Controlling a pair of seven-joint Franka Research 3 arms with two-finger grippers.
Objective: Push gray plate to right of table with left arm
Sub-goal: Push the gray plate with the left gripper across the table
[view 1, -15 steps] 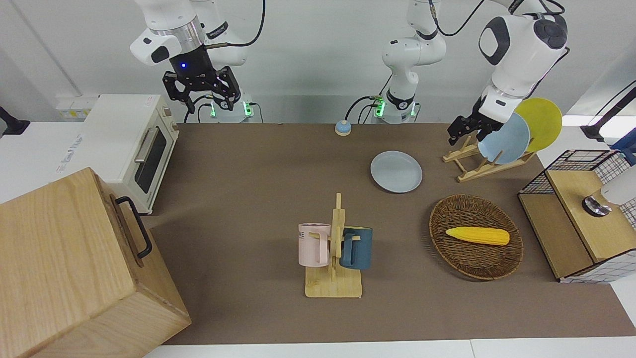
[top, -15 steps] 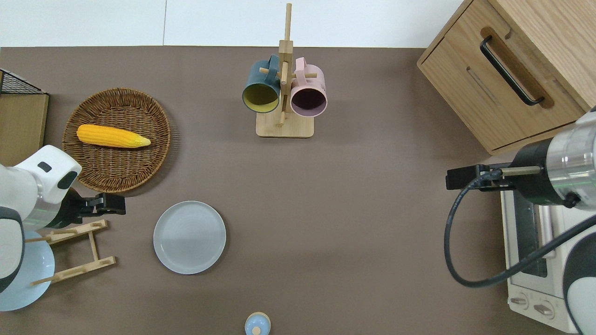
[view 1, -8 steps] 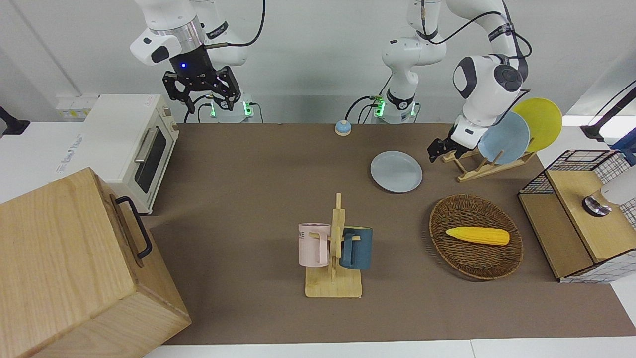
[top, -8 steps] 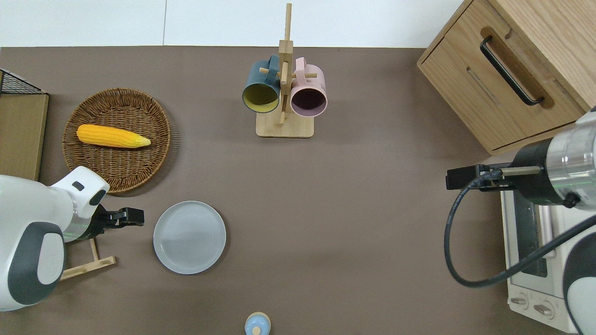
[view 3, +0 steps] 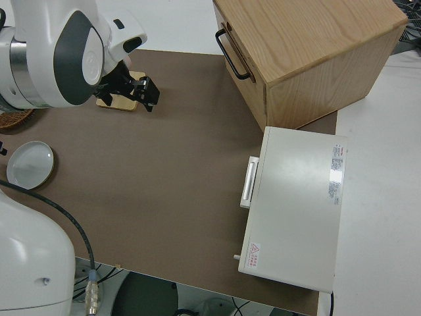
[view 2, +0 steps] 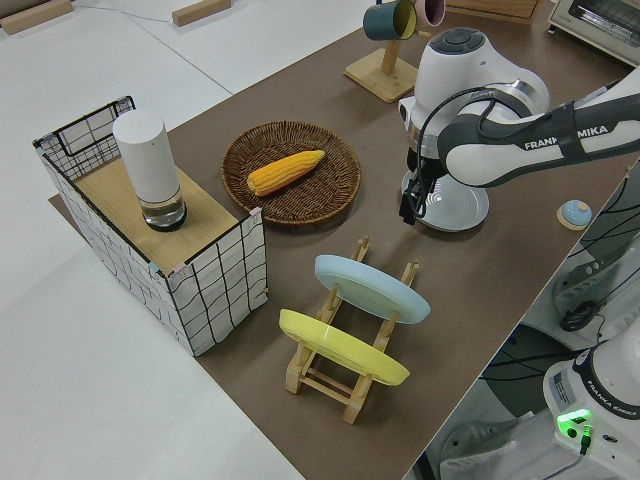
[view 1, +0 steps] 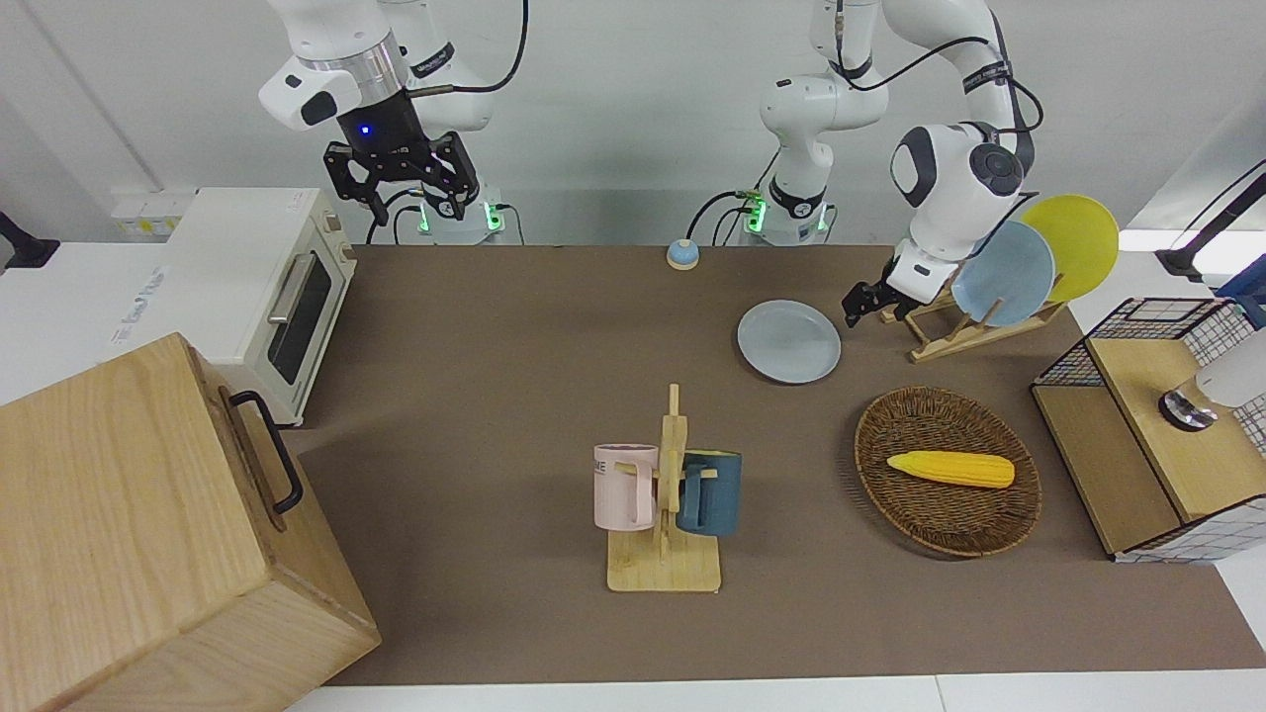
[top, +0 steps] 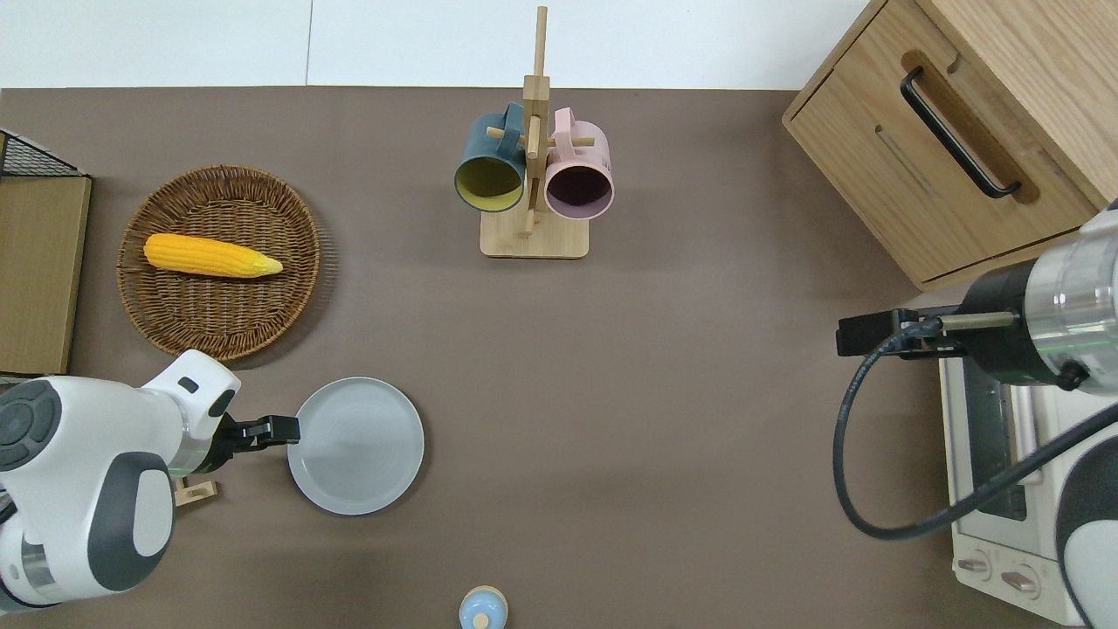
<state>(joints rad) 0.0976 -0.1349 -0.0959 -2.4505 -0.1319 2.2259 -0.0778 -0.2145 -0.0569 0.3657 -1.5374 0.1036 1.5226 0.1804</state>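
The gray plate [view 1: 788, 341] [top: 355, 445] [view 2: 455, 205] lies flat on the brown table [view 1: 514, 346], toward the left arm's end and nearer the robots than the wicker basket. My left gripper [view 1: 859, 305] [top: 284, 428] [view 2: 408, 208] is low, at the plate's rim on the side toward the left arm's end of the table. Its fingers are wide open with nothing in them. I cannot tell whether it touches the rim. My right gripper [view 1: 401, 188] [view 3: 141, 92] is parked and open.
A wooden dish rack [view 1: 949, 331] with a sky-blue plate [view 1: 1004, 275] and a yellow plate stands beside the left gripper. The wicker basket [view 1: 947, 514] holds corn [view 1: 951, 468]. A mug rack [view 1: 668, 494], a toaster oven [view 1: 267, 287], a wooden box [view 1: 148, 534] and a wire crate [view 1: 1157, 425] are also here.
My left gripper has come down from over the dish rack and moved toward the gray plate, reaching its rim. The plate has not moved. The right arm is still.
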